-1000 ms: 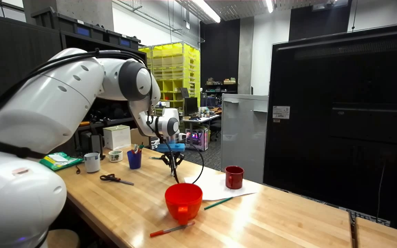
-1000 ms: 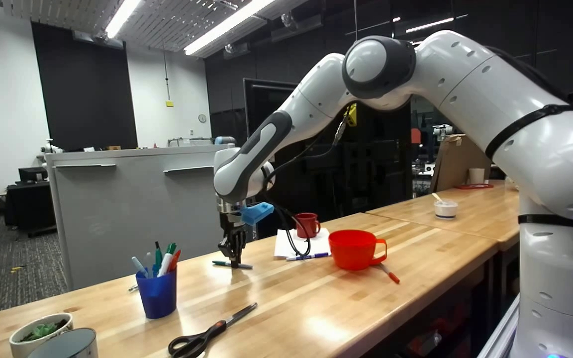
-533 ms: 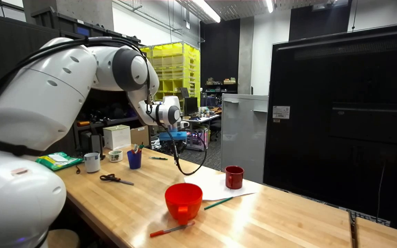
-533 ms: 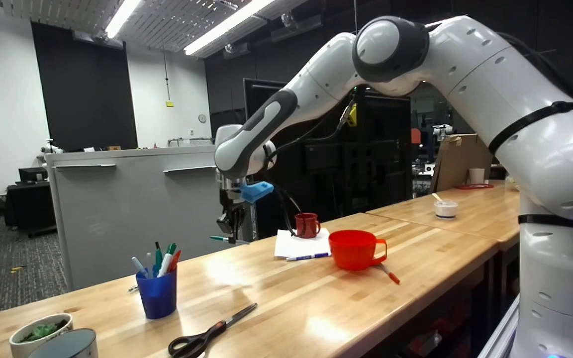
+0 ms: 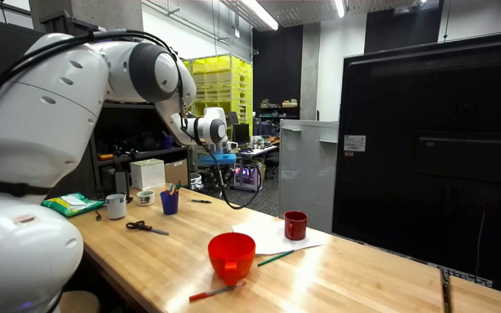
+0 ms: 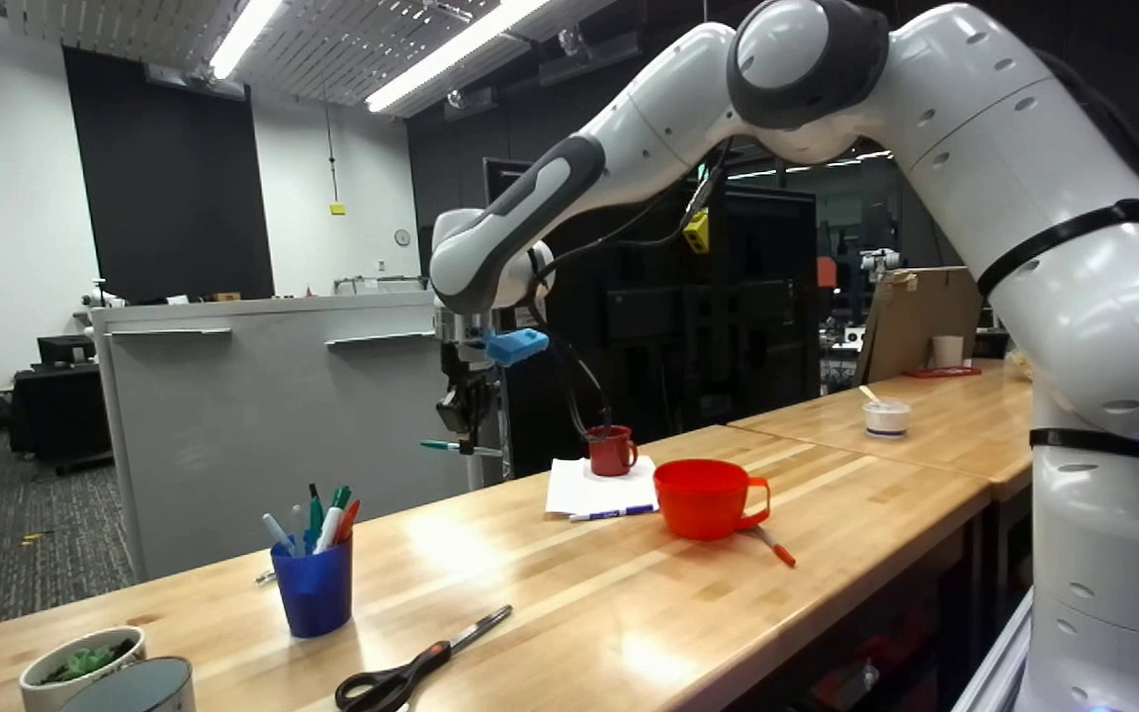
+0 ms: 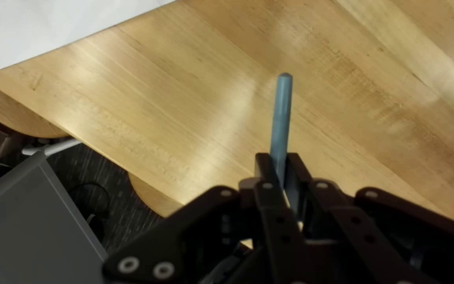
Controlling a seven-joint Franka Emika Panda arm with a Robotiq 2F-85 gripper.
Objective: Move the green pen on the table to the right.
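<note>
A slim teal-green pen point(image 6: 439, 445) is held across my gripper point(image 6: 468, 444), above the table near its far edge. In the wrist view the gripper point(image 7: 278, 158) is shut on the pen point(image 7: 282, 114). One end sticks out past the fingertips; the rest is hidden between the fingers. The pale wood table point(image 6: 550, 583) lies below, apart from the pen. It also shows in an exterior view point(image 5: 342, 278), where the gripper point(image 5: 215, 177) hangs against a dark background and the held pen cannot be made out. Another green pen point(image 5: 275, 258) lies on the table by the paper.
A red bowl point(image 6: 706, 499), a red mug point(image 6: 611, 451) on white paper point(image 6: 574, 487), a blue pen point(image 6: 612, 513) and a red-orange stick point(image 6: 775, 546) are on the table. A blue pen cup point(image 6: 314, 591) and scissors point(image 6: 421, 661) are nearer. A grey cabinet point(image 6: 273, 425) stands beyond the edge.
One second ago the pen lay at the tabletop between the fingers. It has since risen with the gripper, higher in each frame. The other objects have not moved.
</note>
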